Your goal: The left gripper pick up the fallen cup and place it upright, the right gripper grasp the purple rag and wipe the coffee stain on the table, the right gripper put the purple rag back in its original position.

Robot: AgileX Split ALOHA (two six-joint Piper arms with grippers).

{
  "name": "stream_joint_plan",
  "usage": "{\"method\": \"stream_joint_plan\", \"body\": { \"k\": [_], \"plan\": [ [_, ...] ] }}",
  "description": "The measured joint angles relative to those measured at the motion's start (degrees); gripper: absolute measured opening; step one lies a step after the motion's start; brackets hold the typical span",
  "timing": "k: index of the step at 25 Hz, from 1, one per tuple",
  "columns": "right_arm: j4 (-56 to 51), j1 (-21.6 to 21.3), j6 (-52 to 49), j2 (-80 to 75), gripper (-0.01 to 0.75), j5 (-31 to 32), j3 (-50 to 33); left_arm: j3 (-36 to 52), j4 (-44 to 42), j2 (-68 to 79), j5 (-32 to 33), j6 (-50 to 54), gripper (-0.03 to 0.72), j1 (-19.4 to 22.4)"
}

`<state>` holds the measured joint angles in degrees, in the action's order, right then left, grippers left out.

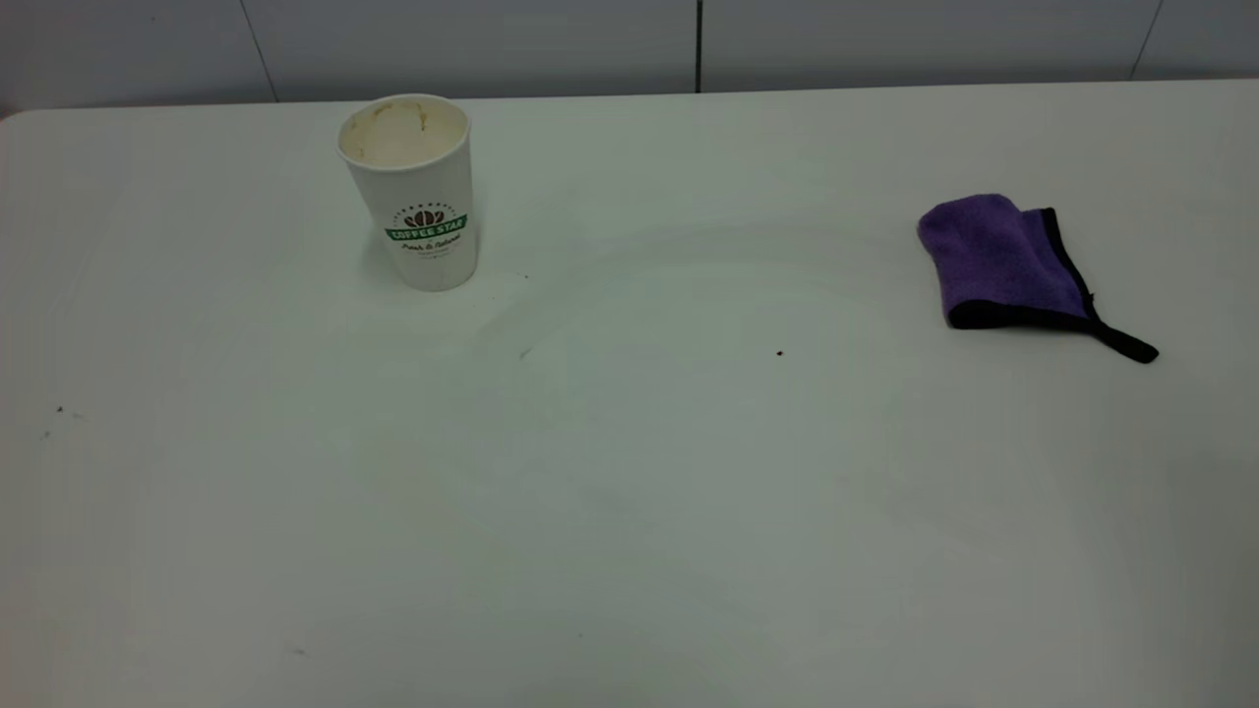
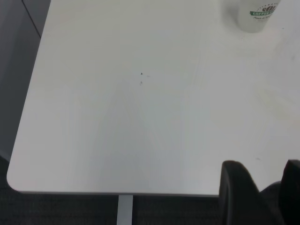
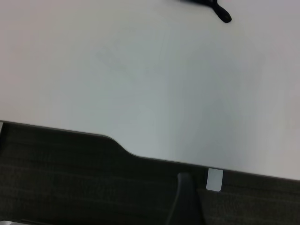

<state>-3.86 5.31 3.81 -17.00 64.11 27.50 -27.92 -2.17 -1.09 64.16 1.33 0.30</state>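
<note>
The cup stands upright at the back left of the table, logo facing front; its lower part also shows in the left wrist view. The purple rag lies folded at the right, its black loop tail toward the front right; only that tail shows in the right wrist view. No coffee stain is visible, only faint smear arcs in the middle. Neither gripper shows in the exterior view. My left gripper is open and empty above the table's near left edge. Only a dark part of my right gripper shows, off the table's edge.
Tiny dark specks dot the tabletop. A grey wall runs behind the table's far edge. The table's rounded corner and the dark floor below show in the left wrist view.
</note>
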Motion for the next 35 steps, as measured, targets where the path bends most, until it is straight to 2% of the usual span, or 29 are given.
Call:
{"method": "stream_joint_plan", "body": {
  "k": [12, 17, 20, 26, 35],
  "plan": [
    [0.4, 0.0, 0.1, 0.4, 0.616, -0.4, -0.1, 0.0, 0.0, 0.0, 0.0, 0.1, 0.254, 0.0],
    [0.6, -2.8, -0.1, 5.9, 0.594, -0.4, -0.1, 0.0, 0.0, 0.0, 0.0, 0.1, 0.254, 0.0],
    [1.3, -4.2, -0.8, 10.1, 0.591, -0.4, -0.1, 0.0, 0.0, 0.0, 0.0, 0.1, 0.254, 0.0],
    [1.5, -4.2, -1.1, 17.0, 0.592, -0.2, -0.1, 0.0, 0.0, 0.0, 0.0, 0.1, 0.254, 0.0],
    [1.6, -4.2, -1.1, 17.8, 0.592, -0.1, -0.1, 0.0, 0.0, 0.0, 0.0, 0.1, 0.254, 0.0]
  ]
}}
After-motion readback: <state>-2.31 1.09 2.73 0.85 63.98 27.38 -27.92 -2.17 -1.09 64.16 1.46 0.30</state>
